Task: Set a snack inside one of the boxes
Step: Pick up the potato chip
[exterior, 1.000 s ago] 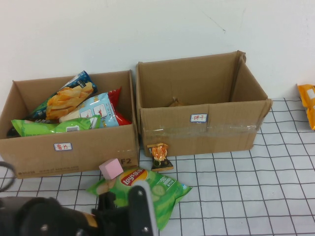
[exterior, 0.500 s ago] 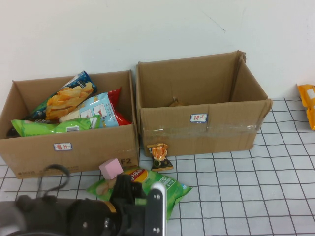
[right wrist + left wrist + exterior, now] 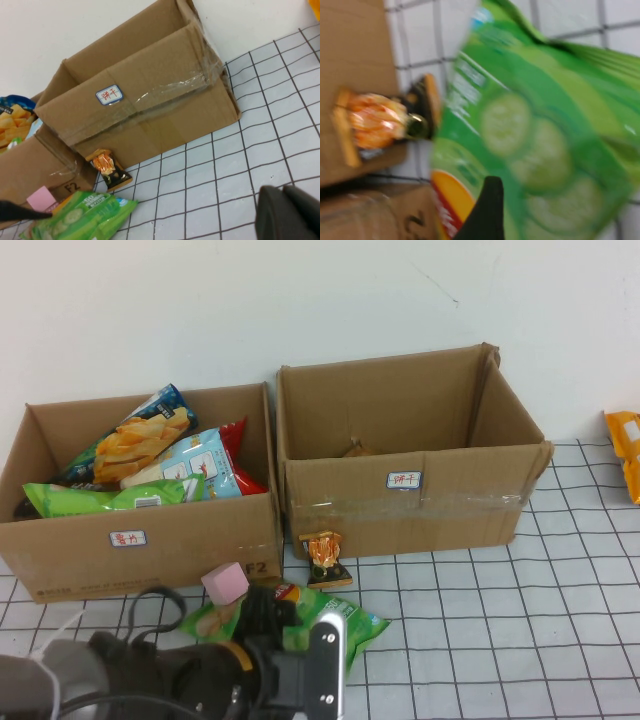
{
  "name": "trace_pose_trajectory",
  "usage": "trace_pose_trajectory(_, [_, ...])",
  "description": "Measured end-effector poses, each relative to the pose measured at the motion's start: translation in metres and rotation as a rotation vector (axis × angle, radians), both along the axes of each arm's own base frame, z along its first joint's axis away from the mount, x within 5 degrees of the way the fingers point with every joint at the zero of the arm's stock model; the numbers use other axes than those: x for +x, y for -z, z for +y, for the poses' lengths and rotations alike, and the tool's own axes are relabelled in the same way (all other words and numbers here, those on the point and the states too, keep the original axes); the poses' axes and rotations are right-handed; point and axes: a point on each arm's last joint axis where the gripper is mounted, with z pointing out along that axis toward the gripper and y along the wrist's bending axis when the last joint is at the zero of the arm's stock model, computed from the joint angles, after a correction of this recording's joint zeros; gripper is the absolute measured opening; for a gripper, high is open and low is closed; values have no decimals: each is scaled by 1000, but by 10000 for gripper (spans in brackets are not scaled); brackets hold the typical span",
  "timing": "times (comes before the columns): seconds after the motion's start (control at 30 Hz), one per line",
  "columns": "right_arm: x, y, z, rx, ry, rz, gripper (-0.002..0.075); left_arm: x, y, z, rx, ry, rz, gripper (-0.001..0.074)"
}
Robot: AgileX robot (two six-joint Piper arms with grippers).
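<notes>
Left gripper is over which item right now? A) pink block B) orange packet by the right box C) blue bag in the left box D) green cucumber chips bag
D: the open left gripper hovers over the green chips bag, which fills the left wrist view.
</notes>
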Motion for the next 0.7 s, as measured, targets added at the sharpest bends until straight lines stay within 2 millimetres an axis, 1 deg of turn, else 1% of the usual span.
trace_pose_trajectory(0.17, [0,0,0,-5,-1,-1,-1,10,1,-9,-33,8,-28,693])
trace_pose_trajectory(0.4, [0,0,0,-9,-2,-2,-1,13,24,-13,9,38,4,693])
trace_pose_trajectory(0.57, [0,0,0,-9,-2,-2,-1,16,30,-16,5,48,-21,693])
trace_pose_trajectory(0.7, [0,0,0,-9,-2,-2,-1,20,32,-17,-43,7,-40,693])
